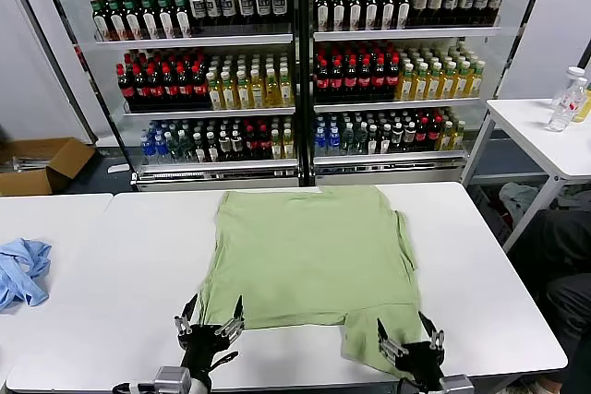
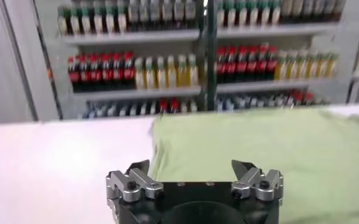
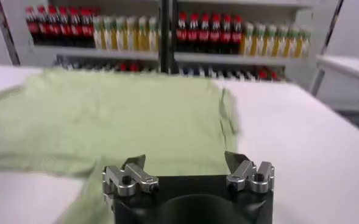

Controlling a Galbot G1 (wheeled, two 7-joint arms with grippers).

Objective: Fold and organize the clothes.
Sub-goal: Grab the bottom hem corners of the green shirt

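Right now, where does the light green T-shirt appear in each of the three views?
Head view: the T-shirt lies flat mid-table, beyond both open grippers.
Left wrist view: it fills the area past the left gripper.
Right wrist view: it spreads past the right gripper.
Shared landmark: the drinks shelves.

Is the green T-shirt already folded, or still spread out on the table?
Partly folded. The T-shirt lies flat on the white table as a rough rectangle, sides tucked in, with one flap sticking out at its near right corner.

Right tool (image 3: 185, 165), fingers spread, over green T-shirt (image 3: 124, 115).
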